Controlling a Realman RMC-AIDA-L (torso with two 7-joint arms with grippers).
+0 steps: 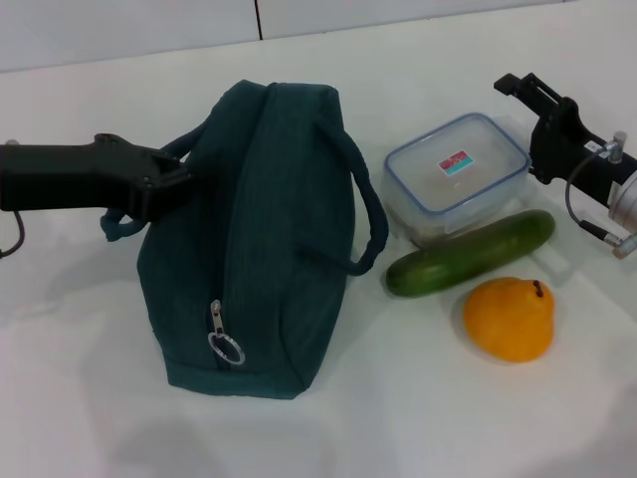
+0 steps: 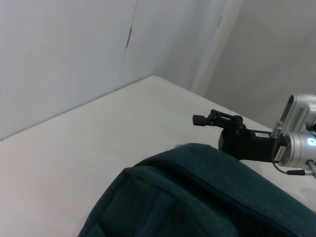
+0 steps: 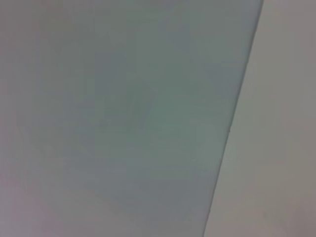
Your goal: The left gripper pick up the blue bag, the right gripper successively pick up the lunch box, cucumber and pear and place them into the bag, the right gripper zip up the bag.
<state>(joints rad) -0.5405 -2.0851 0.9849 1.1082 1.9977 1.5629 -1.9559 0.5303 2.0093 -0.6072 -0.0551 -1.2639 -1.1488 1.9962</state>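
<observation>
The black all-black-armed left gripper (image 1: 177, 184) is closed on the edge of the dark teal fabric bag's opening. The silver-wristed right gripper (image 1: 526, 92) hovers past the clear blue-rimmed lunch box (image 1: 456, 174), its fingers' state unclear. With the bag's zipper open, things could go in.

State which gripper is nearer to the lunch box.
Right. The right gripper hovers just past the lunch box on its far right side. The left gripper is at the edge of the blue bag's opening, with the bag between it and the box.
</observation>
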